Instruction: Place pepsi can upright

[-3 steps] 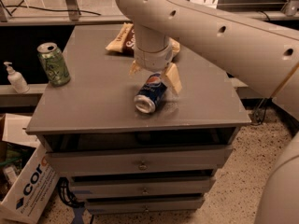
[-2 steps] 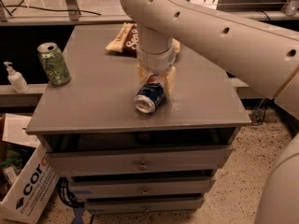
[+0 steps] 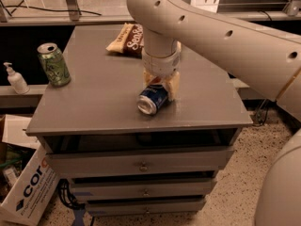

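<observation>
The small dark blue aluminium pepsi can (image 3: 151, 100) lies on its side a little right of the middle of the flat grey cabinet worktop (image 3: 94, 107), nearer the front edge than the back. 1 silver end faces the front-left corner. It has not shifted over the last second. What has changed is above it: the pale two-finger gripper (image 3: 161, 88) has dropped from a wide straddle to sit right over the can's rear half, its 2 fingers drawn in against the can's sides. The jaws look closed on the can (no gap shows on either side), though the can is not yet lifted or turned. My reading is that the grasp is just being made, and that the tipping onto an end, the real work of the task, is all still to come.

Further out, a green aluminium drink can with a silver top (image 3: 54, 65) stands upright at the left edge, well apart from the gripper. A brown and cream snack bag (image 3: 126, 39) lies flat near the back edge, behind the thick cream arm (image 3: 221, 36).

Hard to make out:
- The wrist covers the can's far end, so how deep the fingers reach along it is hidden.
- The can's logo is mostly turned away or covered.
- The arm runs out of view at the right and top (its base is cut off).
- Off the worktop to the left stands a small white pump bottle (image 3: 16, 79).
</observation>
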